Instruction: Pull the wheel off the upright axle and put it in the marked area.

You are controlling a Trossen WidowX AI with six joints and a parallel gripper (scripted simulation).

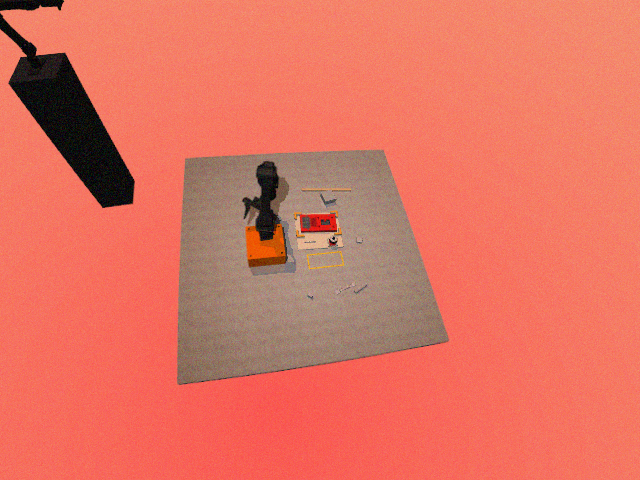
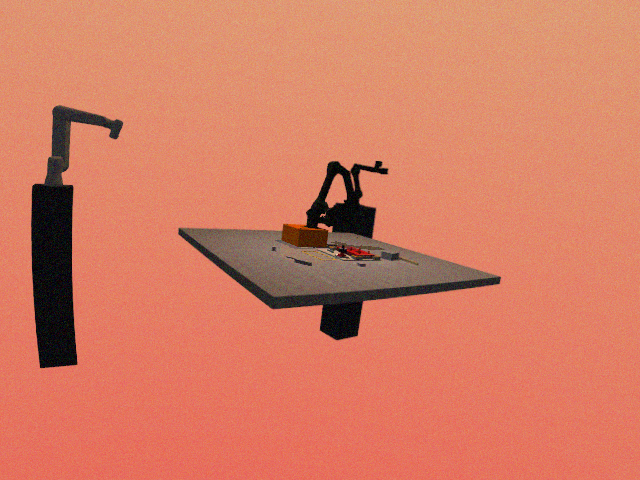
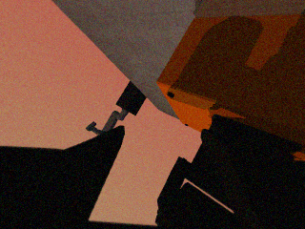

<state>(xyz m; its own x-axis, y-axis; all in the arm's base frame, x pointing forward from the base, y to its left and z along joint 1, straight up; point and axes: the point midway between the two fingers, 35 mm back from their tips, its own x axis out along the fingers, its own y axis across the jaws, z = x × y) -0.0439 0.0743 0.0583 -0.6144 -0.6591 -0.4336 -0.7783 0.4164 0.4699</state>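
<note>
End effector (image 1: 245,206) (image 3: 162,131) stands wide, holding nothing, near the orange block (image 1: 266,245) (image 2: 305,235) (image 3: 193,112). Across the table (image 1: 232,320) (image 2: 330,284) (image 3: 143,33), the wheel (image 1: 332,240) (image 2: 342,251) sits beside the red board (image 1: 317,222) (image 2: 360,251), outside the yellow-outlined area (image 1: 308,261).

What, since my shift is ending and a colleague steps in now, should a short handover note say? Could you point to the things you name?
Hand (image 1: 245,208) (image 2: 329,220) (image 3: 162,131): open, nothing between its fingers, well away from the wheel.
Job's things: small, round, black-and-red wheel (image 1: 332,240) (image 2: 342,251) on the pale board, seemingly on its axle, which is too small to make out; marked area, a yellow rectangular outline (image 1: 324,253) (image 2: 312,254), beside the board.
Done: no step evident.
Left: grip, pull off, place inside the outline, release, back clear.
</note>
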